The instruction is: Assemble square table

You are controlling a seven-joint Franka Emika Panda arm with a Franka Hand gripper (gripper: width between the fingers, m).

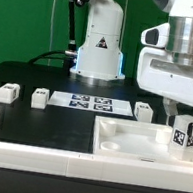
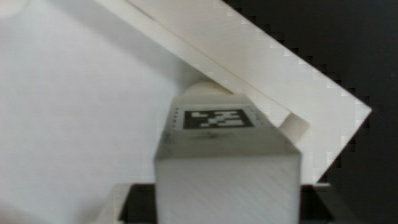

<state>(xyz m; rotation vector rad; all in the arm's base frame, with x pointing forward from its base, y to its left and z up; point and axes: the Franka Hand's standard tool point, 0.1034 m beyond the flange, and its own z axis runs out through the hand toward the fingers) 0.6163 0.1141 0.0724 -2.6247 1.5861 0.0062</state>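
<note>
Gripper (image 1: pixel 185 126) clamped on a leg (image 1: pixel 184 142), upright over the slab (image 1: pixel 128 143) corner at the exterior view's right (contact unclear). Spare legs (image 1: pixel 40 98) sit beyond the slab, near the marker board (image 1: pixel 86 103).

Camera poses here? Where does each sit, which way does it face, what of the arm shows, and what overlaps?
Exterior view: off the arm, low, across the table from the base and facing it; sees the slab and marker board; the base and the gripper holding a leg show.
Wrist view: on the wrist, looking along the fingers at the leg's tag and the slab.
Shared: leg, slab.
</note>
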